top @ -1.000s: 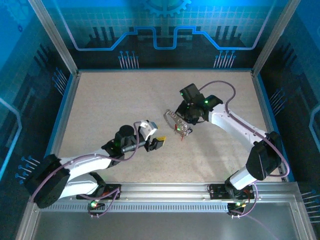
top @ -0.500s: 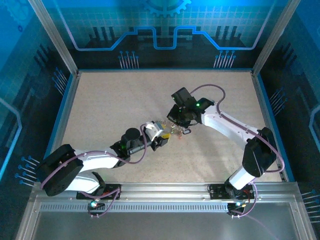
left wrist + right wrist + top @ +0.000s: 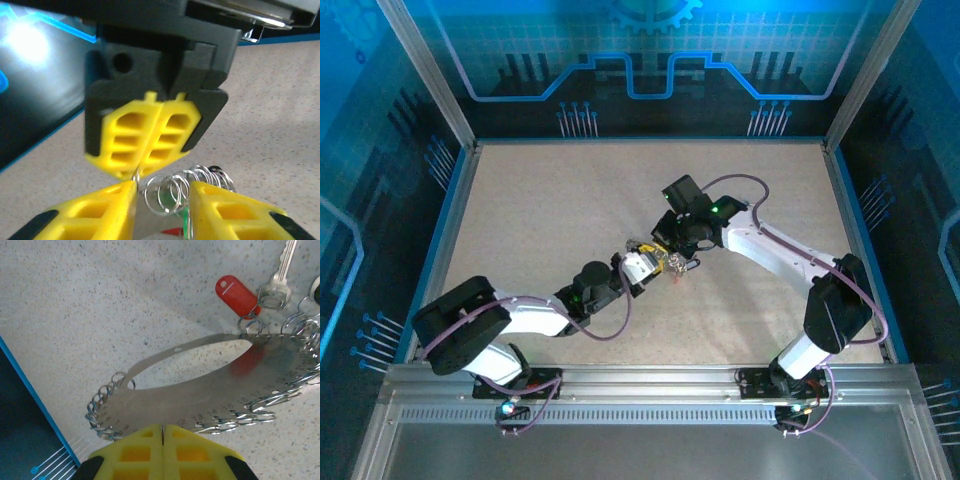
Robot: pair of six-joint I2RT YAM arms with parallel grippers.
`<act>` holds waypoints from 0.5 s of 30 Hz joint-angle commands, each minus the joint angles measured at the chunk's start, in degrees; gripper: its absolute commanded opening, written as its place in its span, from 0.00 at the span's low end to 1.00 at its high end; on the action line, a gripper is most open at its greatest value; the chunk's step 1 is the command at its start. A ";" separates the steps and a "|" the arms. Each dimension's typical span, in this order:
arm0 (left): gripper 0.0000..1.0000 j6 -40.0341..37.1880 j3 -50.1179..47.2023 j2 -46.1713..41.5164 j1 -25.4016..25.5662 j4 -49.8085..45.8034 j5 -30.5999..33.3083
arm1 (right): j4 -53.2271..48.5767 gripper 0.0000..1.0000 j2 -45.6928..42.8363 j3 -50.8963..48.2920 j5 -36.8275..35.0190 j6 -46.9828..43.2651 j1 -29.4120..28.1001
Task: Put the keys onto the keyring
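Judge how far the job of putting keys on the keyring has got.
Done: one key and a red tag seem to hang from the keyring. In hand: right gripper shut on the keyring; left gripper open around its small rings. Left: most rings look empty.
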State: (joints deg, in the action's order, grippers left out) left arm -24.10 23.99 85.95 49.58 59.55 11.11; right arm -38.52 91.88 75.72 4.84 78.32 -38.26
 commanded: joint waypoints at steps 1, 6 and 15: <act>0.32 -7.87 2.44 2.63 1.36 7.37 7.78 | -0.94 0.00 0.67 0.73 3.62 3.30 -0.98; 0.31 -9.86 1.20 4.49 1.31 15.44 13.95 | -1.54 0.00 -0.07 0.43 2.40 3.60 -1.19; 0.31 -9.91 -0.74 4.89 1.31 16.67 13.76 | -1.51 0.00 -0.82 -0.31 1.75 4.23 -1.15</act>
State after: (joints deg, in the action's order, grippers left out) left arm -33.21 23.70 90.41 51.22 70.48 22.33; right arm -37.26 92.01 75.75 4.91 81.54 -38.24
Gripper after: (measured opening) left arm 0.313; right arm 0.050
